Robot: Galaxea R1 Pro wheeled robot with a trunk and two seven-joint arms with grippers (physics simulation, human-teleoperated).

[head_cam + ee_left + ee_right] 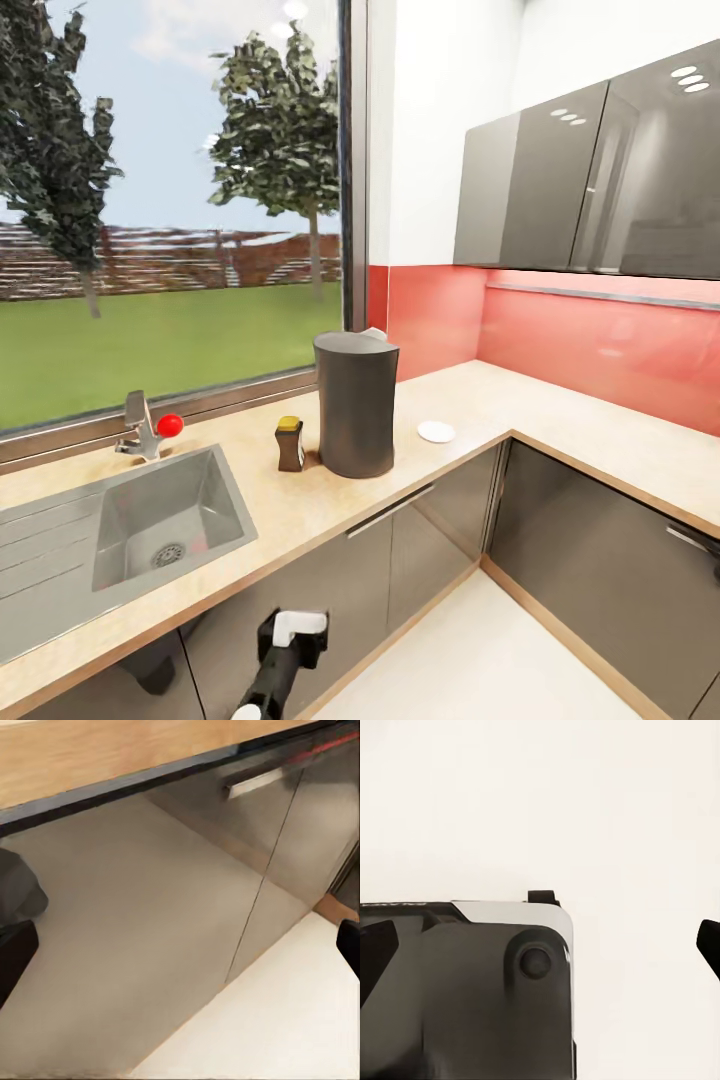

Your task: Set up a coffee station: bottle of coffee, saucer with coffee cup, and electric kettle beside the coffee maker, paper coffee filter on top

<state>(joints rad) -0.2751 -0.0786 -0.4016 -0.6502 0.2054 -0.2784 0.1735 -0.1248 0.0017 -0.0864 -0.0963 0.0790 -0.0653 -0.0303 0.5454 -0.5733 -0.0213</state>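
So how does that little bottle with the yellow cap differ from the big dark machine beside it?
The bottle of coffee is small, squarish and dark brown with a yellow cap; the coffee maker is far taller, dark grey and curved. The bottle reaches roughly a third of the coffee maker's height. Something small and white peeks over the coffee maker's top; the bottle carries nothing. Both stand upright on the countertop, side by side.

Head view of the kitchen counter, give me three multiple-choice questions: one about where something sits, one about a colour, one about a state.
1. Where is the bottle of coffee?
A. in the sink
B. between the sink and the coffee maker
C. on the floor

2. What colour is the bottle's cap?
A. yellow
B. blue
C. white

3. What lies on the saucer?
A. a cup
B. a spoon
C. nothing

Answers: 1 B, it stands on the countertop just beside the coffee maker. 2 A, the top is yellow. 3 C, the plate is bare.
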